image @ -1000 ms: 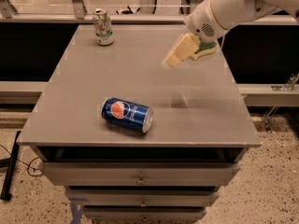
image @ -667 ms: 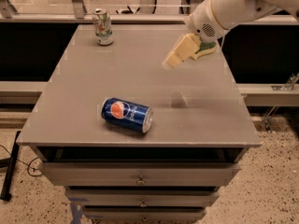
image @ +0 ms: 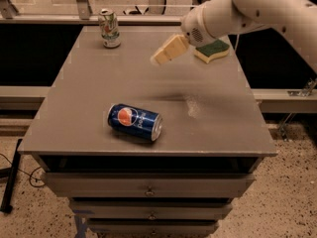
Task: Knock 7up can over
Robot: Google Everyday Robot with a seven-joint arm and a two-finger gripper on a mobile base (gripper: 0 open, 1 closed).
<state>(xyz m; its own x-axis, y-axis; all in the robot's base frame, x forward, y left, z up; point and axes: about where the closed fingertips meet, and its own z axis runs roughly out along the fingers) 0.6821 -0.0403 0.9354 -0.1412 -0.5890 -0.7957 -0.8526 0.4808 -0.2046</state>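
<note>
The 7up can (image: 109,28) stands upright near the far left corner of the grey table (image: 89,83); it is whitish-silver with green and red markings. My gripper (image: 163,54) hangs above the table's far middle, to the right of the can and well apart from it, its tan fingers pointing down-left toward the can. The white arm reaches in from the upper right.
A blue Pepsi can (image: 134,121) lies on its side near the table's front. A green and yellow sponge (image: 212,50) lies at the far right, partly behind the arm. Drawers sit below the tabletop. A railing runs behind the table.
The gripper has moved left across the table's far side, toward the 7up can. Both cans are where they were.
</note>
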